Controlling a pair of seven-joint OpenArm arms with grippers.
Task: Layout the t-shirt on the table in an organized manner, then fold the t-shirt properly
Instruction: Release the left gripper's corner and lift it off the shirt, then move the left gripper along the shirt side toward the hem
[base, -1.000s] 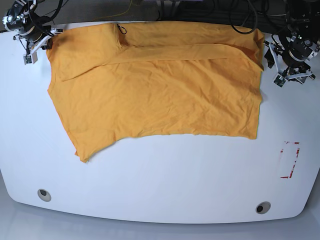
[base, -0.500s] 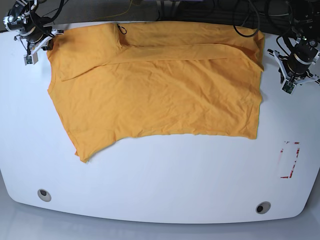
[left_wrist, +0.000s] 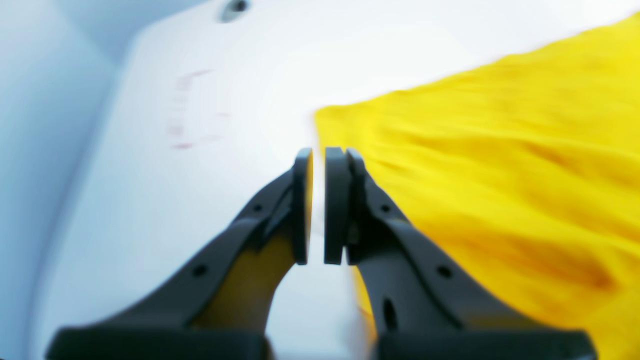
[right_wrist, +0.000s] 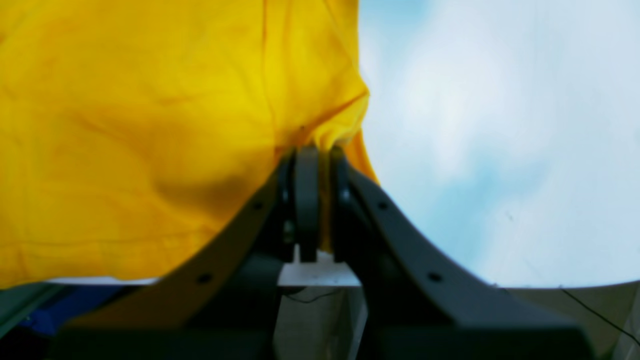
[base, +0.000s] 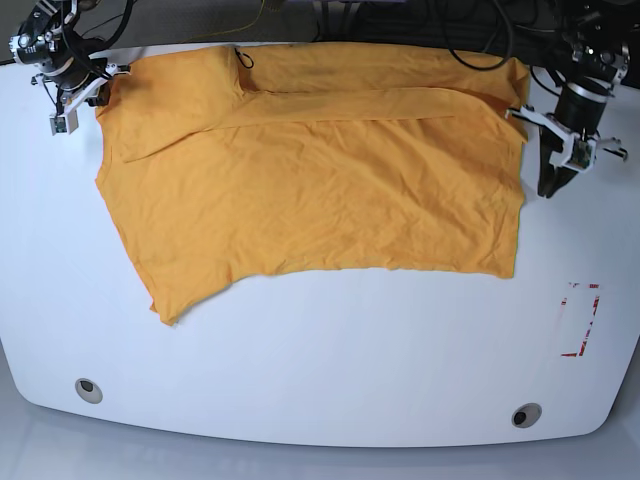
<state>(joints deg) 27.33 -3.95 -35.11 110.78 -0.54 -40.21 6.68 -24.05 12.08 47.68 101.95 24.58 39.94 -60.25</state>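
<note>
Left gripper (left_wrist: 318, 205): I saw it closed, empty, at the t-shirt's (base: 320, 165) 3 o'clock edge.
Right gripper (right_wrist: 320, 200): pinching the shirt's 10 o'clock corner.
T-shirt: spread over the table's (base: 330, 360) 12 o'clock half.

1 t-shirt (base: 320, 170), on 1 table (base: 330, 350). 2 grommets near the front edge: one (base: 88, 389) by the left corner, the other (base: 526, 414) by the right. 1 red tape outline (base: 580, 320). 2 grippers: left gripper (base: 547, 188), right gripper (base: 103, 80).
</note>
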